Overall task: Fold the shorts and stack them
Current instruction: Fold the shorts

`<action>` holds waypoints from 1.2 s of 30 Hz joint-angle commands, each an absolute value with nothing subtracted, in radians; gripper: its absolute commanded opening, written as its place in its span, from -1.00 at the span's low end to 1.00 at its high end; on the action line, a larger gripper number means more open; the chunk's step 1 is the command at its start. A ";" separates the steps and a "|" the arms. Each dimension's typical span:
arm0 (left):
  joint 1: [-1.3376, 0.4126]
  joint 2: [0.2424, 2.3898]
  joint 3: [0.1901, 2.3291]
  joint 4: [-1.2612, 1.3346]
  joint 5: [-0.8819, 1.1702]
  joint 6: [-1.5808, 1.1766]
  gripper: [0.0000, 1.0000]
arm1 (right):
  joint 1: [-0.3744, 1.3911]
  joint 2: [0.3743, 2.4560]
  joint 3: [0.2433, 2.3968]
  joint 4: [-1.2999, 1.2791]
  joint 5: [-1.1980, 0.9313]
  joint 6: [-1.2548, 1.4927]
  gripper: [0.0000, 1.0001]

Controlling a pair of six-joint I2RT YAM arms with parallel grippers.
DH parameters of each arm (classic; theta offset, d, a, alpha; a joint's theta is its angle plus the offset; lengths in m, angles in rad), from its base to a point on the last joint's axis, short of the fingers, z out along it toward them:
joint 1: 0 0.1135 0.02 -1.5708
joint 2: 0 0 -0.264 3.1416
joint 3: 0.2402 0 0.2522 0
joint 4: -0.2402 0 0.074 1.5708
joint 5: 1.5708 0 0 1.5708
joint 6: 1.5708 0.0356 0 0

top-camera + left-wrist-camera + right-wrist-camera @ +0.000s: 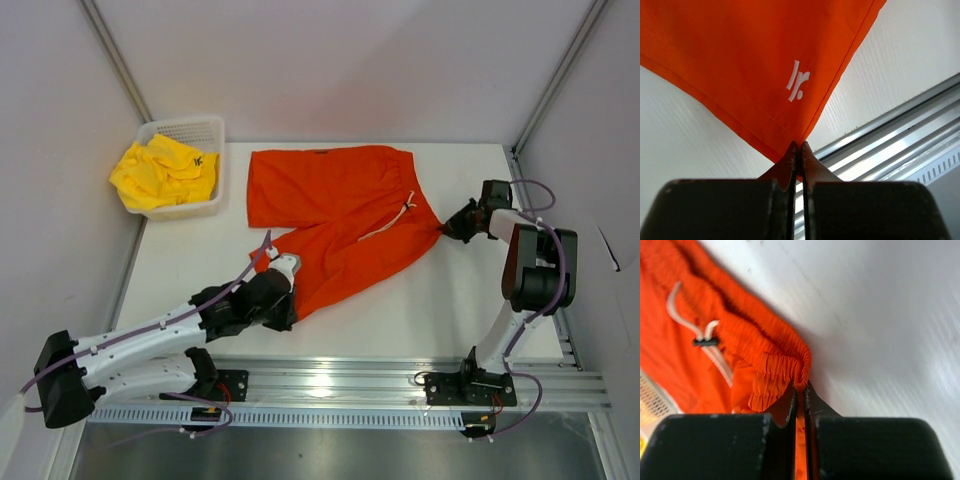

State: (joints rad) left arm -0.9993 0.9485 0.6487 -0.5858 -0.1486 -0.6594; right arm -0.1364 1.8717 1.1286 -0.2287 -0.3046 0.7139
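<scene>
**Item 1.** Orange-red soft fabric shorts [340,215], spread mid-table. The far leg lies flat and the near leg runs diagonally toward the rail, with the white drawstring [715,355] showing on top.

**Item 2.** Your left gripper [799,145] is pinched tight on the hem corner of the near leg, just beside the small white logo print [797,86].

**Item 3.** Your right gripper [800,386] is clamped on the end of the ribbed waistband. With two opposite ends held, the near half can likely be drawn taut and lifted over the far half as one panel.

**Item 4.** Bright yellow shorts [160,172], crumpled inside the white mesh plastic basket [185,210] at the far left corner, well apart (presumably waiting their turn).

**Item 5.** White table [420,310] under it all.
</scene>
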 commanded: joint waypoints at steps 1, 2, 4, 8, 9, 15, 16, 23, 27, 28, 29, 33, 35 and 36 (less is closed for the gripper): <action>-1.031 0.922 0.646 -0.584 -0.118 -0.690 -1.00 | -0.150 1.743 1.095 -0.203 -0.423 0.698 -1.00; -1.035 0.914 0.664 -0.601 -0.120 -0.699 -1.00 | -0.153 1.721 1.086 -0.207 -0.428 0.693 -1.00; -1.040 0.873 0.695 -0.636 -0.123 -0.706 -1.00 | -0.161 1.662 1.081 -0.256 -0.419 0.672 -1.00; -1.039 0.807 0.776 -0.715 -0.129 -0.706 -1.00 | -0.163 1.582 1.095 -0.380 -0.393 0.624 -1.00; -1.040 0.804 0.816 -0.733 -0.126 -0.704 -1.00 | -0.163 1.568 1.097 -0.426 -0.384 0.618 -1.00; -1.045 0.767 0.845 -0.807 -0.181 -0.713 -1.00 | -0.189 1.375 0.965 -0.372 -0.292 0.632 -1.00; -1.045 0.759 0.853 -0.828 -0.196 -0.718 -1.00 | -0.199 1.364 0.944 -0.359 -0.278 0.643 -1.00; -1.042 0.729 0.917 -0.881 -0.258 -0.715 -1.00 | -0.192 1.511 0.979 -0.466 -0.296 0.572 -1.00; -1.042 0.750 0.847 -0.813 -0.196 -0.709 -1.00 | -0.169 1.473 0.902 -0.463 -0.213 0.569 -1.00; -1.042 0.759 0.833 -0.805 -0.190 -0.713 -1.00 | -0.170 1.460 0.887 -0.459 -0.221 0.572 -1.00; -1.040 0.764 0.821 -0.799 -0.196 -0.716 -1.00 | -0.172 1.445 0.874 -0.460 -0.222 0.577 -1.00; -1.040 0.788 0.851 -0.805 -0.210 -0.716 -1.00 | -0.170 1.341 0.856 -0.506 -0.187 0.580 -1.00; -1.042 0.792 0.879 -0.819 -0.213 -0.712 -1.00 | -0.172 1.264 0.859 -0.550 -0.129 0.584 -1.00; -1.042 0.788 0.885 -0.821 -0.218 -0.713 -1.00 | -0.179 1.217 0.858 -0.558 -0.121 0.586 -1.00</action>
